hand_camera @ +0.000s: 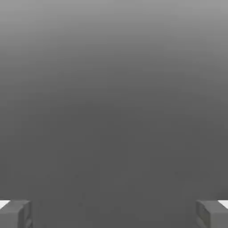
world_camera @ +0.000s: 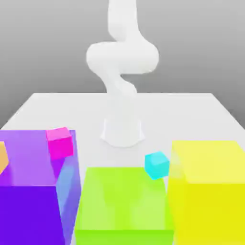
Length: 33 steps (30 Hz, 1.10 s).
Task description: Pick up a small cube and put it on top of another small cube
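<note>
Small cyan cube sits near front, between green translucent block and yellow translucent block, toward exterior view's right. Small magenta cube at far top edge of purple translucent block on exterior view's left; orange cube at that block's left edge. My arm rises from white table behind. My claw spread wide, fingertips far apart, holding nothing.

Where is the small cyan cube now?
In the exterior view, the small cyan cube is right of centre, between the green block and the yellow block, near their far corners.
</note>
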Each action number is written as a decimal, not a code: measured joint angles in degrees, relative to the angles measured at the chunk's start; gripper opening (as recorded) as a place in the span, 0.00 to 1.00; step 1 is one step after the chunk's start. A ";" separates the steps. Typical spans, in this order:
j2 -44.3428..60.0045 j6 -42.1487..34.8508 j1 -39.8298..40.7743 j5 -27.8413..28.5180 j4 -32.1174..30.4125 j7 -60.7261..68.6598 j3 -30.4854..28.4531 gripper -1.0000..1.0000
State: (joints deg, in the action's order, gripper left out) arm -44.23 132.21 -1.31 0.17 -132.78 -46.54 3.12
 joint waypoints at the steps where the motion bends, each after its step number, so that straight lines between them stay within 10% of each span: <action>1: 1.41 0.74 -0.73 -0.32 -1.02 -0.87 1.53 0.50; 22: 34.47 24.75 -12.18 -13.83 -29.03 -29.42 23.59 0.50; 33: 41.91 33.49 -8.95 -1.64 -35.64 -53.91 27.45 0.50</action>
State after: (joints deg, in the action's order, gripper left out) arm -2.31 165.70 -10.26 -1.47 -168.42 -100.45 30.57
